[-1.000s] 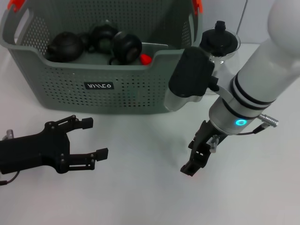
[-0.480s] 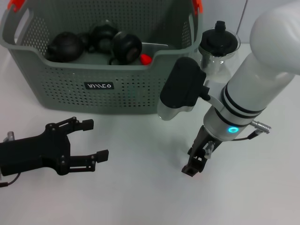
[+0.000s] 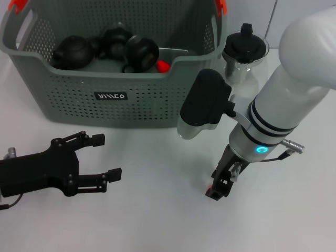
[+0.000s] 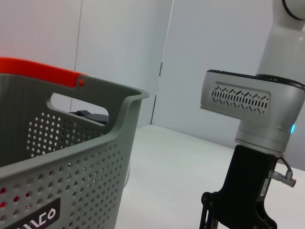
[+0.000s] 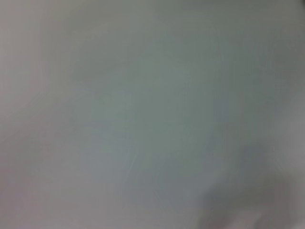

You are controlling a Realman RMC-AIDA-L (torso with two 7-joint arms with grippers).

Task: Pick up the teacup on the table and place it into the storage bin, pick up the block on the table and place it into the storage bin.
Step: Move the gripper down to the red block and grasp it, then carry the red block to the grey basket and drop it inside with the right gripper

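Grey-green storage bin [image 3: 113,97] sits at the tabletop's [image 3: 157,210] back; right gripper [image 3: 218,188] points down near the surface, jaws unreadable; left gripper [image 3: 100,156] rests spread wide.

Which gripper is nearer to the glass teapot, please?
Right. The right gripper is on the table just before the glass teapot; the left gripper lies far across, before the storage bin.

There was one storage bin [image 3: 113,100] at the upper left of the head view, with three black teapots [image 3: 73,51] inside it plus one small red piece [image 3: 163,65]. One glass teapot [image 3: 244,52] sat upper right. Two grippers showed.
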